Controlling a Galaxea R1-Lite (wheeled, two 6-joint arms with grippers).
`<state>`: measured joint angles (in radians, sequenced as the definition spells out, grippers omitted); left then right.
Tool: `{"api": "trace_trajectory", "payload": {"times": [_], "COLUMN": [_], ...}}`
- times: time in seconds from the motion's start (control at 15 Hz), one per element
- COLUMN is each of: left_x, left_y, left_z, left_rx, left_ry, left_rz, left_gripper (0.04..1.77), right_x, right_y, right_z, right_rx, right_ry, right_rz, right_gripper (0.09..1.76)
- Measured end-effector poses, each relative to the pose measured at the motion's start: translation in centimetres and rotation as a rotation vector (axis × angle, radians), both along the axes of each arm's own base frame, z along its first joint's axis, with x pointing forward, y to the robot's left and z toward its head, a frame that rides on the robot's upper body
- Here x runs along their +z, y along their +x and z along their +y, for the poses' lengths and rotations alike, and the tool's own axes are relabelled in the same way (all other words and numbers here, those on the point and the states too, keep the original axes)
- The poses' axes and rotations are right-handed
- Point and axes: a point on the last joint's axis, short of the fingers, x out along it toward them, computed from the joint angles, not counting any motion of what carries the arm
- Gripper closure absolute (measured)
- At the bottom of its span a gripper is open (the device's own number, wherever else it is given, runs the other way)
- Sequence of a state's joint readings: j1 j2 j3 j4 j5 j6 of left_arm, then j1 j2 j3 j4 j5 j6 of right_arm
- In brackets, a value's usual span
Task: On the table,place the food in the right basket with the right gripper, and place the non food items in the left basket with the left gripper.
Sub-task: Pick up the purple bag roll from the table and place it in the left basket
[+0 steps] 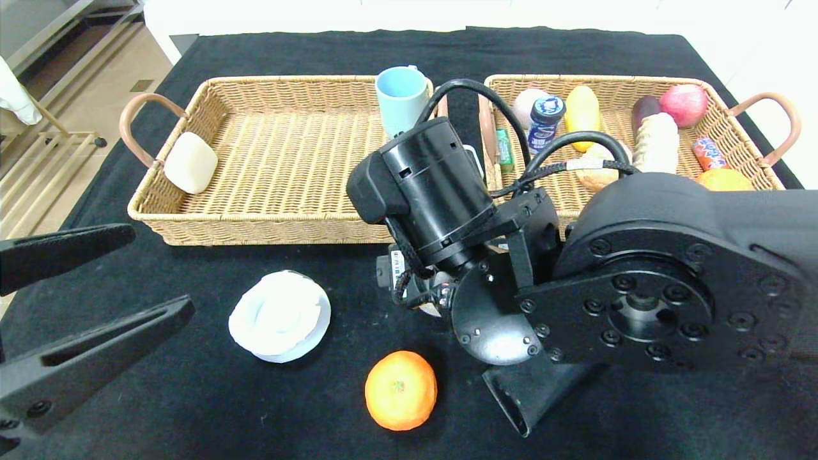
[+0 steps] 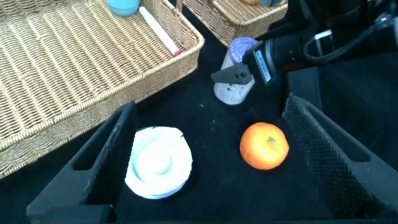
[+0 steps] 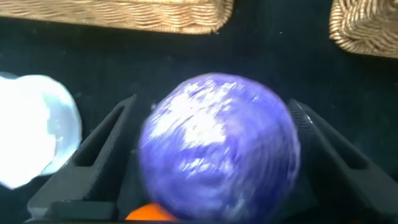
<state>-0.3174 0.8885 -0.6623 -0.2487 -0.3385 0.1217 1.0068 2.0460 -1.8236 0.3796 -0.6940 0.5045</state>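
Note:
A cup with a purple foil lid (image 3: 217, 146) stands on the black table in front of the gap between the two baskets. My right gripper (image 3: 212, 107) is open and reaches down over it, one finger on each side of the lid. In the head view the wrist hides most of the cup (image 1: 429, 309); it also shows in the left wrist view (image 2: 239, 68). An orange (image 1: 401, 390) lies near the front edge. A white round dish-like item (image 1: 280, 316) lies left of it. My left gripper (image 1: 160, 271) is open and empty at the front left, above the table.
The left basket (image 1: 281, 83) holds a white block (image 1: 190, 162) and a light blue mug (image 1: 401, 96). The right basket (image 1: 607, 80) holds several foods and a bottle. My right arm covers the table's front right.

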Motion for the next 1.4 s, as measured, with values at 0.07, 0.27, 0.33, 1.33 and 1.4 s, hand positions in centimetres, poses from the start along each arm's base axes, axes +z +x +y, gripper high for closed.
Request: {"api": "trace_trajectory", "payload": {"times": [0.07, 0.27, 0.33, 1.33, 1.4], "left_x": [0.0, 0.0, 0.0, 0.0, 0.0], "left_y": [0.0, -0.1, -0.1, -0.1, -0.1], "left_z": [0.0, 0.0, 0.0, 0.0, 0.0], "left_rx": [0.0, 0.0, 0.0, -0.002, -0.002], "left_ry": [0.0, -0.001, -0.001, -0.001, -0.001], "left_rz": [-0.001, -0.003, -0.003, -0.003, -0.002], "left_gripper": [0.09, 0.09, 0.09, 0.09, 0.09], "right_x": [-0.1, -0.3, -0.3, 3.2, 3.9], "right_y": [0.1, 0.2, 0.2, -2.4, -2.5], "right_z": [0.1, 0.2, 0.2, -1.0, -1.4], "right_rx": [-0.002, -0.004, -0.004, 0.033, 0.033], "right_ry": [-0.003, -0.006, -0.007, 0.098, 0.121], "right_rz": [0.002, 0.004, 0.004, -0.028, -0.036], "right_gripper": [0.43, 0.75, 0.77, 0.81, 0.81]}}
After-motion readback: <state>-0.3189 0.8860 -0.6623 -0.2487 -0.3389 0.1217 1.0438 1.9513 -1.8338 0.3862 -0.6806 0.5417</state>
